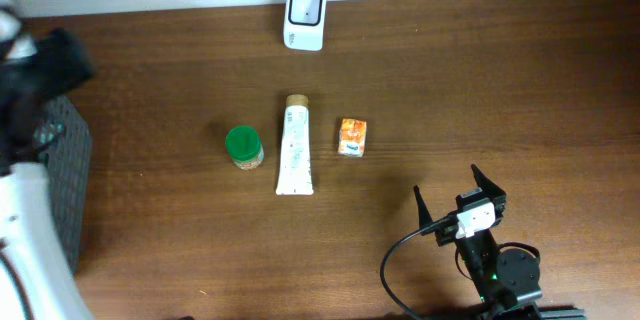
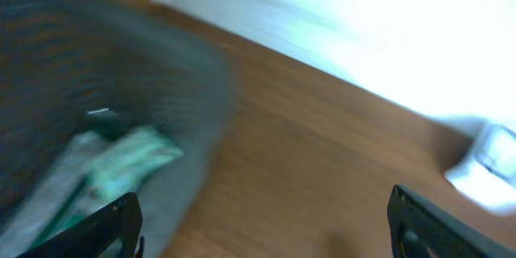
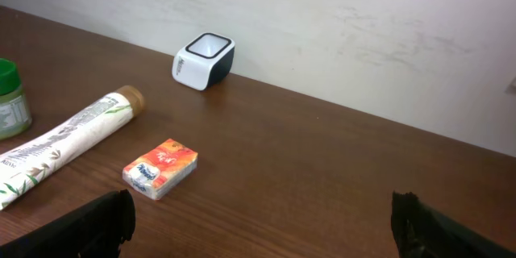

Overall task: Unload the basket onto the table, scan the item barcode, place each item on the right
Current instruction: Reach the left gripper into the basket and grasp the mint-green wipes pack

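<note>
Left wrist: basket (image 2: 56, 56) holds green packet (image 2: 129, 157); left gripper (image 2: 262, 214), right gripper (image 3: 262, 210) released.

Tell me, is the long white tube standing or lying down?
Lying down: the tube rests flat on the table, its full length showing from overhead.

Motion-blurred view. A dark mesh basket (image 2: 189, 89) is seen at left, a green and white packet (image 2: 129, 157) lying inside. A white scanner (image 2: 488, 165) is seen far right on the wooden table (image 2: 322, 153). The left gripper (image 2: 270, 230) is spread wide, empty.
</note>
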`<state>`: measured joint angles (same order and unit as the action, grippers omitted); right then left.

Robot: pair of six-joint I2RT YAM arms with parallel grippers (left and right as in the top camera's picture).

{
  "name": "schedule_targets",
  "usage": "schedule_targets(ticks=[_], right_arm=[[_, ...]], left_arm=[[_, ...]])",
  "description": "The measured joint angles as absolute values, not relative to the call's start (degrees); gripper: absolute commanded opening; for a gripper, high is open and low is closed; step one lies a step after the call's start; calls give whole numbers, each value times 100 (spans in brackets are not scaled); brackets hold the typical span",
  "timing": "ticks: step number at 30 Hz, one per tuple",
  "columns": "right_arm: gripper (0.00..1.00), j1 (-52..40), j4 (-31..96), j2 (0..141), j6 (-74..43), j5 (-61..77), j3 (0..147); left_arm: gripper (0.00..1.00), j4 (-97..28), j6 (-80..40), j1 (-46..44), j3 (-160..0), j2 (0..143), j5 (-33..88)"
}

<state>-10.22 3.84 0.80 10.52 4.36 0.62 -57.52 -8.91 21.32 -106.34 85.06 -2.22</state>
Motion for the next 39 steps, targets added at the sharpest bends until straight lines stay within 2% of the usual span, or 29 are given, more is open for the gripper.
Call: schedule_targets(ticks=[5,10,19,23,33,35,38,39], right_arm=[[98,-1022,384,80,1057,434,62],[98,-1022,384,80,1052,434,62],[98,-1022,384,80,1055,436,62],[98,-1022,384,80,1055,434,62],[98,-1022,384,80,1055,436,62],[98,-1022,384,80,1050,436,62],[99,-1022,384,80,1052,434,62],[98,-1022,384,80,1052,436,62]], left_arm=[[84,-5739,-1232,3509,-10641,8632,-242],[77,-5898,-1332,4060,-10650,9354,-239],[81,-5881,-1330,4508,-10433,10777,-237],[77,-5577,-1111,4545,-10416,11465,-43],[75,-4722,-982,4541,-10401,12545,156],[68,-4567,-906,4541,-10401,12691,316],[45,-4445,-832,4534,-10403,12809,534],[33,-4423,-779,4525,-10403,12818,611]])
